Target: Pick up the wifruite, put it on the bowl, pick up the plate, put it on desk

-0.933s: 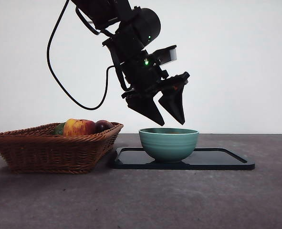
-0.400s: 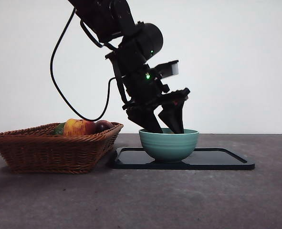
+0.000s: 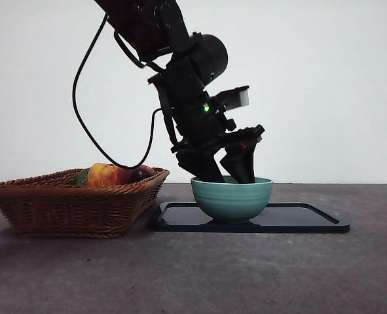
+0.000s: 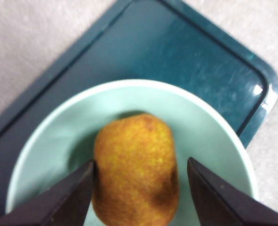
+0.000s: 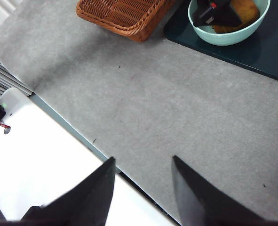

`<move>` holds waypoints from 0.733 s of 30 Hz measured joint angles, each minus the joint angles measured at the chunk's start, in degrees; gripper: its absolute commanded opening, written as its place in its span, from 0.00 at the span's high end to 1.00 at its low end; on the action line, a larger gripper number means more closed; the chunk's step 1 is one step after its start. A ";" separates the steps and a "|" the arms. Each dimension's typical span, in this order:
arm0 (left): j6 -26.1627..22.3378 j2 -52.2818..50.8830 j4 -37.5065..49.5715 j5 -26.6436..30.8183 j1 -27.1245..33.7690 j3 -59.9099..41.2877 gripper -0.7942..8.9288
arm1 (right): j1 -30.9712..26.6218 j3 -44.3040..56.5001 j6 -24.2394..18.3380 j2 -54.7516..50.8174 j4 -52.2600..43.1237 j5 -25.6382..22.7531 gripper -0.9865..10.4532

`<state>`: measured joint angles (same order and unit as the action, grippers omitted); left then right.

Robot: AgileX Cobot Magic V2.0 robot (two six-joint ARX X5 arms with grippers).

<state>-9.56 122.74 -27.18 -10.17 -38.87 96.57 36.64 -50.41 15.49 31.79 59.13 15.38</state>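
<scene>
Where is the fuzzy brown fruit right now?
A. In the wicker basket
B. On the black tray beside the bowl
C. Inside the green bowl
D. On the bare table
C: the left wrist view shows the brown fruit inside the green bowl, between the left gripper's open jaws.

Bright even light; wifruite (image 4: pixel 135 170) blurry, tray (image 4: pixel 258 89) glare.

Fuzzy brown oval wifruite (image 4: pixel 135 167) lying on its side inside deep teal-green bowl (image 3: pixel 232 199), itself upright on glossy dark plate (image 3: pixel 311 220) resting flat on grey desk (image 3: pixel 193 275).
</scene>
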 measured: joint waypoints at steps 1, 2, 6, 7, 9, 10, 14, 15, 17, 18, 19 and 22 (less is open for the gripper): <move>-0.02 0.13 -0.04 0.00 0.00 0.00 0.60 | 0.00 0.00 0.00 0.00 0.00 0.00 0.75; -0.02 0.15 -0.02 0.02 -0.02 0.00 0.61 | 0.00 0.00 0.00 0.00 0.00 0.00 0.75; -0.02 0.17 -0.02 0.66 -0.07 0.00 0.71 | 0.00 0.00 0.00 0.00 0.00 0.00 0.75; -0.02 0.17 -0.02 0.74 -0.07 0.00 0.73 | 0.00 0.00 0.00 0.00 0.00 0.00 0.75; -0.02 0.17 -0.02 0.83 -0.11 0.00 0.74 | 0.00 0.00 0.00 0.00 0.00 0.00 0.75; -0.02 0.17 0.00 0.87 -0.15 0.00 0.74 | 0.00 0.00 0.00 0.00 0.00 0.00 0.75; -0.04 0.17 -0.02 0.87 -0.22 0.02 0.77 | 0.00 0.00 0.00 0.00 0.00 0.00 0.75; -0.02 0.17 0.00 0.87 -0.22 0.02 0.77 | 0.00 0.00 0.00 0.00 0.00 0.00 0.75; -0.02 0.17 -0.02 0.87 -0.22 0.02 0.77 | 0.00 0.00 0.00 0.00 0.00 0.00 0.75; -0.02 0.17 0.00 0.87 -0.22 0.02 0.77 | 0.00 0.00 0.00 0.00 0.00 0.00 0.75; -0.02 0.17 -0.02 0.87 -0.22 0.02 0.77 | 0.00 0.00 0.00 0.00 0.00 0.00 0.75; -0.02 0.15 -0.09 0.87 -0.22 0.11 0.77 | 0.00 0.00 0.00 0.00 0.00 -0.15 0.75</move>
<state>-9.58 122.89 -27.27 -9.30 -39.09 96.68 36.64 -50.41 15.49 31.79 59.13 15.22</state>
